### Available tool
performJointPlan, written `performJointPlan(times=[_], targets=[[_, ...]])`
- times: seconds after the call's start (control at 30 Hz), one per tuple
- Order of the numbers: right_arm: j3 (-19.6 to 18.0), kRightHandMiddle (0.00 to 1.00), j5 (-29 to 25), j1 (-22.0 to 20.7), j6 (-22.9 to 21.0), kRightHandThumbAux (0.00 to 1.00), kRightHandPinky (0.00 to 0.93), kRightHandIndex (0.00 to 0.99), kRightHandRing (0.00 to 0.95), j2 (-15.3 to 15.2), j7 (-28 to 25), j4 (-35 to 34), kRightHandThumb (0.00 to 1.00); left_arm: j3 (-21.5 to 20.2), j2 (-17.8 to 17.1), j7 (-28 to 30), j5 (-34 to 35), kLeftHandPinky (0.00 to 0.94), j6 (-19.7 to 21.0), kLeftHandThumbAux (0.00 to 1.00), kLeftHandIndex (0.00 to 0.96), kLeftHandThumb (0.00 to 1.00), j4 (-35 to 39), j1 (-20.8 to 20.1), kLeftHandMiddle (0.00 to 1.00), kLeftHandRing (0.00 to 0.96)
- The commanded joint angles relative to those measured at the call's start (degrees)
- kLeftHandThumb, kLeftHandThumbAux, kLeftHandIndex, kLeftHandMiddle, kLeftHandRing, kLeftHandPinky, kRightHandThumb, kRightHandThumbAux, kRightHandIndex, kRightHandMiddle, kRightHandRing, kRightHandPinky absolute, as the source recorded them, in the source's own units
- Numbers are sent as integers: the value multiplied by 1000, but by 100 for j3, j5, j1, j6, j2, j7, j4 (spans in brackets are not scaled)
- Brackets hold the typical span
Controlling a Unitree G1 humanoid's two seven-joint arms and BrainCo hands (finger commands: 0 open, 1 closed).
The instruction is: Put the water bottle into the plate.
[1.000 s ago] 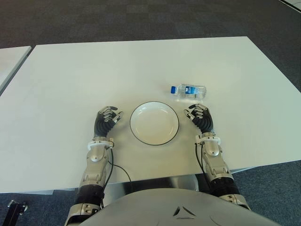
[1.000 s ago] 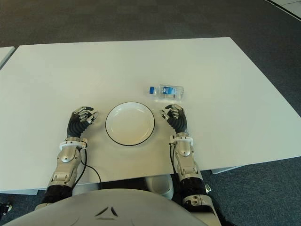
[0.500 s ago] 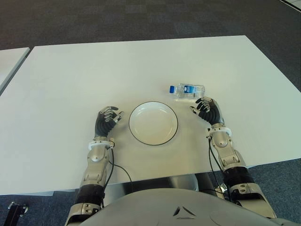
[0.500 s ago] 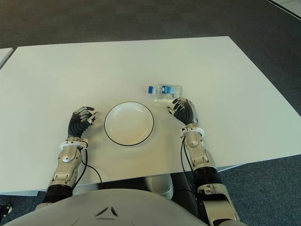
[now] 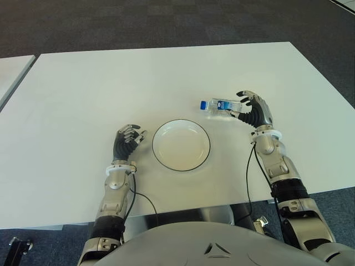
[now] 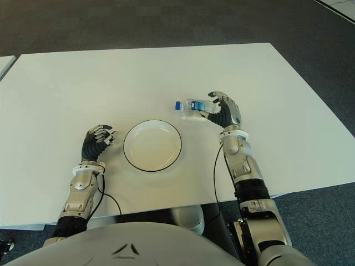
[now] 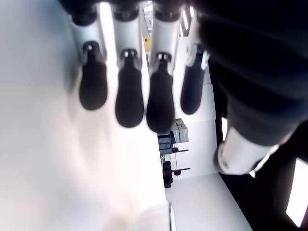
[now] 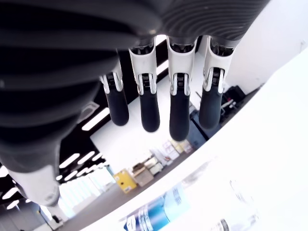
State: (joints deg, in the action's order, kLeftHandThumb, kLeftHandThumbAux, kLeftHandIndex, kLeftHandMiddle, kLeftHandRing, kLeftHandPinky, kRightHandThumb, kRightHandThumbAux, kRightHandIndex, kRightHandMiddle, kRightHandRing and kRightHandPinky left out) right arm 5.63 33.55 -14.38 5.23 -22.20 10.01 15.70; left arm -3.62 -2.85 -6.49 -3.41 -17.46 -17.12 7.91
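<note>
A small clear water bottle (image 5: 221, 106) with a blue cap and blue label lies on its side on the white table (image 5: 111, 83), cap pointing left, just beyond and right of the white, dark-rimmed plate (image 5: 181, 144). My right hand (image 5: 244, 105) is at the bottle's base end, fingers spread over it and thumb below, holding nothing. The right wrist view shows the fingers (image 8: 178, 110) extended above the bottle (image 8: 192, 207) with a gap between. My left hand (image 5: 128, 139) shows left of the plate, fingers relaxed and empty.
The plate has nothing in it. Wide bare tabletop stretches behind and to the left. A second white table's edge (image 5: 14, 66) shows at the far left, and dark carpet surrounds the table.
My right hand has moved forward and rightward from beside the plate up to the bottle's base end, and its fingers have spread. Bottle, plate and left hand have stayed put.
</note>
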Motion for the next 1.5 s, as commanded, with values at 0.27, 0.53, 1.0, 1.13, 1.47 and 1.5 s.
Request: performJointPlan(times=[0.27, 0.53, 1.0, 1.13, 1.47, 1.5], targets=[[413, 15, 333, -1060, -480, 486, 83, 12, 23, -444, -701, 607, 481, 22, 12, 56, -12, 651, -55, 717, 432, 701, -191, 42, 674, 670], [941, 0, 718, -1684, -646, 372, 3, 0, 0, -594, -1061, 1310, 547, 13, 32, 15, -15, 654, 35, 716, 433, 702, -128, 61, 678, 675], [2037, 0, 1114, -3115, -235, 222, 0, 0, 0, -92, -914, 4296, 591, 3, 47, -19, -29, 644, 142, 716, 433, 702, 13, 142, 674, 669], [2227, 0, 1106, -3310, -152, 224, 0, 0, 0, -9, -964, 4828, 603, -23, 47, -36, -18, 633, 215, 716, 433, 701, 91, 204, 668, 662], [2575, 0, 1088, -3575, -257, 263, 0, 0, 0, 262, -1207, 5622, 635, -109, 49, -73, 2, 638, 149, 715, 433, 702, 63, 235, 668, 657], [2596, 0, 1078, -3585, -272, 270, 0, 0, 0, 276, -1219, 5654, 642, -111, 49, -75, -5, 637, 140, 715, 433, 702, 60, 236, 669, 658]])
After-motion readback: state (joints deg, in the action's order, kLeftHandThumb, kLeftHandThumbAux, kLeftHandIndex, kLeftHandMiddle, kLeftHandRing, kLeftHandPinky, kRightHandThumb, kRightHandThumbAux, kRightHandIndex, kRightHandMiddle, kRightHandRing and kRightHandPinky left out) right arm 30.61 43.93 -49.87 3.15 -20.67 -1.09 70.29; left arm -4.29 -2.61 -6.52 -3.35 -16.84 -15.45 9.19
